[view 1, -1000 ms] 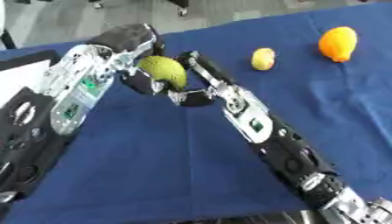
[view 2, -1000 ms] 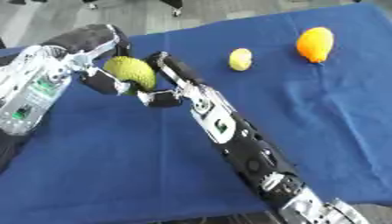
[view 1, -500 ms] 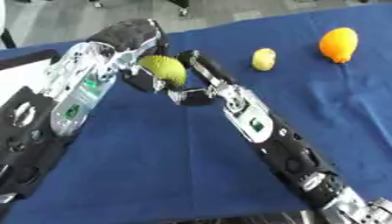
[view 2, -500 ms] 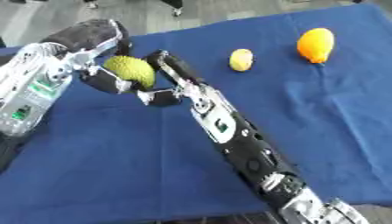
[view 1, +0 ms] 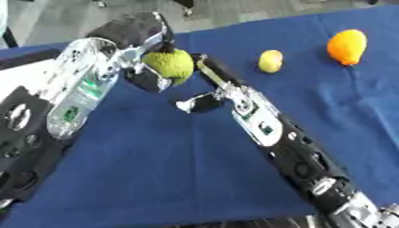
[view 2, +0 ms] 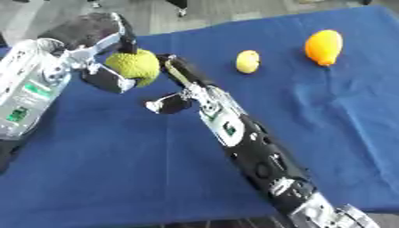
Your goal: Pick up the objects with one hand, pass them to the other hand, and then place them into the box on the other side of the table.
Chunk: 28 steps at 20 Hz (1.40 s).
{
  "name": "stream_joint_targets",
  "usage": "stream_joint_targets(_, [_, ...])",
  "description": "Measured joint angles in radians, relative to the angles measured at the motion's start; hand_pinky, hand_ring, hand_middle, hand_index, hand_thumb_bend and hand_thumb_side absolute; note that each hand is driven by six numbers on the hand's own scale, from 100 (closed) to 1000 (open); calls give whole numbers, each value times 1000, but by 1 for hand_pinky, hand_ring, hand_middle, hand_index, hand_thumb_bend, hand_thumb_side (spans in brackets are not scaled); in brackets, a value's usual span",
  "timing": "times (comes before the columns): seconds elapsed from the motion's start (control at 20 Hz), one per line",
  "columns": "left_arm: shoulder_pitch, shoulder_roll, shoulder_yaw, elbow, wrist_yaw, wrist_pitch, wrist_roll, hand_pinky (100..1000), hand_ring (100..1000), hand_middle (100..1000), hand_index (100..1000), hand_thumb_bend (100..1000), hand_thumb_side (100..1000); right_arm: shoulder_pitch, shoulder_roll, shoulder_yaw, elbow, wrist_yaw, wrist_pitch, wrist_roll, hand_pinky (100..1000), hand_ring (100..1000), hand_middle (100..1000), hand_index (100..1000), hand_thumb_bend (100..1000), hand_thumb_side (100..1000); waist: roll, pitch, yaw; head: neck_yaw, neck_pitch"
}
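A bumpy green fruit [view 1: 170,66] is held above the blue table [view 1: 156,169] near its far left, with my left hand [view 1: 132,33] shut on it from above and from the left. My right hand [view 1: 222,87] is open just to the fruit's right. Its fingers [view 1: 209,71] reach to the fruit's right side, and its thumb [view 1: 195,104] sticks out below, not gripping. A small yellow fruit [view 1: 270,61] and a larger orange fruit [view 1: 347,46] lie on the cloth at the far right.
My right forearm [view 1: 288,147] crosses the table diagonally from the lower right corner. My left arm [view 1: 54,111] fills the left side. A white surface [view 1: 19,87] shows behind it at the left edge.
The green fruit now sits in the left hand alone. The right hand's fingers have straightened and its thumb has dropped away from the fruit.
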Motion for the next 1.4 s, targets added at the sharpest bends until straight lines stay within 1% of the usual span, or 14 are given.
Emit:
stream_joint_targets(0.25, [18,15,16,-37,-1,10,-10,600,563,453,377,285,100,0,-4,-1,0,14,20,12,795,805,731,826,408,233,-4,-1,-1,2,0])
stream_joint_targets(0.55, [57,45,56,-105,20,47,9,594,561,454,374,259,100,1,-17,-1,5,20,38,17,794,805,731,824,420,227,-11,-4,-4,4,0])
stream_joint_targets(0.7, [85,72,96,-150,53,84,35,591,561,455,371,243,102,1,-20,-4,5,20,48,12,793,804,730,823,418,228,-15,-6,-4,-3,0])
stream_joint_targets(1.0, [130,146,199,-227,156,184,100,587,560,457,370,208,124,1,-29,-8,5,12,65,3,793,804,731,821,414,230,-19,-9,1,-18,0])
stream_joint_targets(1.2, [155,196,257,-249,229,237,133,586,560,458,369,192,136,1,-37,-8,-1,9,70,1,793,802,730,820,414,233,-24,-9,2,-18,0])
stream_joint_targets(1.4, [187,246,308,-256,283,274,169,585,560,459,369,178,144,1,-45,-10,-6,2,74,2,793,802,730,820,413,234,-29,-10,2,-12,0])
